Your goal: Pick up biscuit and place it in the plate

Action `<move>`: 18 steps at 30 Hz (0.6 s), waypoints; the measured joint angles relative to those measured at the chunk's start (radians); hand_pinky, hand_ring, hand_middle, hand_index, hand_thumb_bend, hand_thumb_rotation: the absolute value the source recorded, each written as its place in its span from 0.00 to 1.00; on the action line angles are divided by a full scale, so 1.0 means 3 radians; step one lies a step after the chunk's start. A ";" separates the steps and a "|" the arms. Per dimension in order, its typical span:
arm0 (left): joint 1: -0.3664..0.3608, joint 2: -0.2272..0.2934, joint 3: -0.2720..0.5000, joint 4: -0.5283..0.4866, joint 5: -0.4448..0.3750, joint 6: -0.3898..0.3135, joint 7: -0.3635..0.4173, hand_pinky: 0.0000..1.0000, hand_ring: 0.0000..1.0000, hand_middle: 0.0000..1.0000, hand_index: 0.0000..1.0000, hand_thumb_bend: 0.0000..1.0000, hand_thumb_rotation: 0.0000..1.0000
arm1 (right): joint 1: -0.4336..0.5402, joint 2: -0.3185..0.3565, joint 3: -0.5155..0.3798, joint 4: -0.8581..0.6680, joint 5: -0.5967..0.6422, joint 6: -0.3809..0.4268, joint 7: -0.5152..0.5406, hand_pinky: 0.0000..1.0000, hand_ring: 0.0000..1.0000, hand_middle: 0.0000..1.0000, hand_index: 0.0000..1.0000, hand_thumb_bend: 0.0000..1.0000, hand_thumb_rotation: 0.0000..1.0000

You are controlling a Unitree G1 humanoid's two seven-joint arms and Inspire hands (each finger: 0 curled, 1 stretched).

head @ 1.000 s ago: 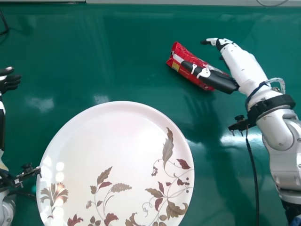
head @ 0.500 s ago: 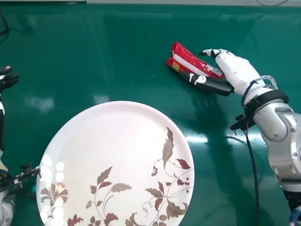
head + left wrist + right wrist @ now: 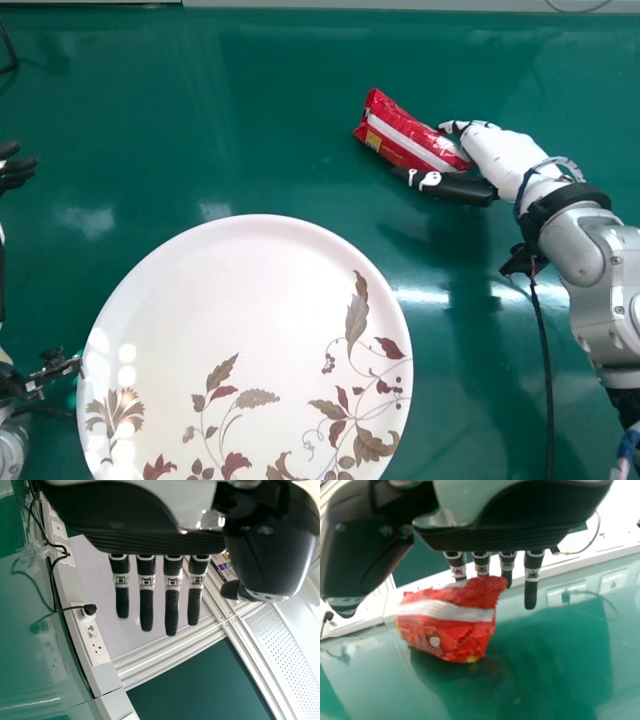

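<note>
Behind the biscuit packet (image 3: 408, 138), fingers (image 3: 531, 594) of the right hand (image 3: 503, 158) are partly hidden.

A glossy green tabletop (image 3: 250, 100) spreads below the right hand (image 3: 500, 155) and left hand (image 3: 15, 172), with a thin black cable (image 3: 10, 45) past the left. Beyond the left hand are a white socket strip (image 3: 95, 652) bearing a black plug (image 3: 89, 609), silvery metal rails (image 3: 165, 656) and a white perforated panel (image 3: 286, 647).
</note>
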 measured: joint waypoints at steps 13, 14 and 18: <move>-0.0004 0.0002 0.0006 0.0014 -0.0002 -0.0066 -0.0005 0.70 0.68 0.67 0.74 0.26 0.54 | -0.0382 -0.0107 0.0429 0.0263 -0.0722 0.0061 0.0035 0.45 0.51 0.58 0.63 0.65 0.04; -0.0003 0.0002 0.0006 0.0014 -0.0002 -0.0070 -0.0005 0.70 0.68 0.67 0.74 0.26 0.54 | -0.0400 -0.0110 0.0449 0.0295 -0.0783 0.0025 -0.0047 0.35 0.44 0.52 0.59 0.58 0.02; 0.0018 0.0001 0.0006 -0.0001 -0.0003 -0.0069 -0.0007 0.78 0.70 0.68 0.75 0.26 0.55 | -0.0400 -0.0110 0.0496 0.0462 -0.0903 -0.0128 -0.0399 0.14 0.37 0.48 0.51 0.51 0.00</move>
